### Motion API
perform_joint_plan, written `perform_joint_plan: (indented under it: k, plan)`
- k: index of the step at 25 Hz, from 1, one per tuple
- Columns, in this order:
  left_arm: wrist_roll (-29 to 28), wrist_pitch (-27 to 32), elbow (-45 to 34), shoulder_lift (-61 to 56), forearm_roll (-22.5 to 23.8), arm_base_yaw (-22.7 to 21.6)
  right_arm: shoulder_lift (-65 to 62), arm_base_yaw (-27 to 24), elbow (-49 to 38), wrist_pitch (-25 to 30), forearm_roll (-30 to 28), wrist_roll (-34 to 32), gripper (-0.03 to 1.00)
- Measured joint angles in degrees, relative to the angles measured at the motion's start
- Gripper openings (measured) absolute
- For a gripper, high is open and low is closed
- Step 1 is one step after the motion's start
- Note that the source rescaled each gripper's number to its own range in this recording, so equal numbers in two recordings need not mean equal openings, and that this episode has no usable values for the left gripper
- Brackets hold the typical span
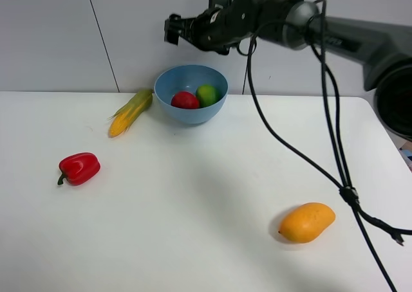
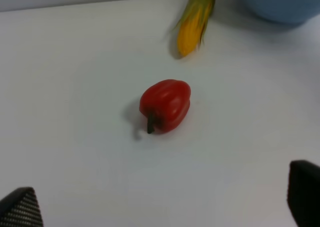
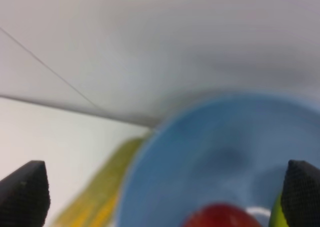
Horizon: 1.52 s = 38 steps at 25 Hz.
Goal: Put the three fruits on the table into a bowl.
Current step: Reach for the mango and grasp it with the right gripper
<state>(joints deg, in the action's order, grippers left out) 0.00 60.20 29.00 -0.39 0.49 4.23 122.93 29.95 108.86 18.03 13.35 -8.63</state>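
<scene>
The light blue bowl (image 1: 190,116) stands at the back middle of the white table (image 1: 193,195). The red pomegranate (image 1: 185,100) and the green lime (image 1: 207,94) lie inside it. The orange-yellow mango (image 1: 307,222) lies on the table at the front right. My right gripper (image 1: 172,29) hangs open and empty above the bowl; its wrist view shows the bowl (image 3: 220,137), the pomegranate (image 3: 220,216) and an edge of the lime (image 3: 276,218) between its open fingertips. My left gripper (image 2: 162,202) is open and empty, and is out of the exterior high view.
A red bell pepper (image 1: 79,168) lies at the left of the table, in front of my left gripper in the left wrist view (image 2: 166,105). A corn cob (image 1: 131,111) lies just left of the bowl. The right arm's cables (image 1: 335,157) hang over the right side.
</scene>
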Motion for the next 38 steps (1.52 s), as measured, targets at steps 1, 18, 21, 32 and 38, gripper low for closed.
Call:
perform_joint_plan:
  k: [1,18,21,32,38]
  plan:
    - [0.0,0.0,0.0,0.0,0.0,0.0,-2.2,0.0,0.0,0.4,-0.6,0.0,0.77]
    - [0.0,0.0,0.0,0.0,0.0,0.0,-37.6,0.6,-18.4,5.6,-10.3,-1.1,0.77]
    - [0.0,0.0,0.0,0.0,0.0,0.0,-44.8,0.6,-30.0,5.3,-10.3,-1.1,0.77]
    - [0.0,0.0,0.0,0.0,0.0,0.0,-60.3,0.6,-66.1,22.8,-9.2,-17.8,0.77]
    - [0.0,0.0,0.0,0.0,0.0,0.0,-60.9,-5.3,-76.1,29.6,-11.5,-25.2,0.77]
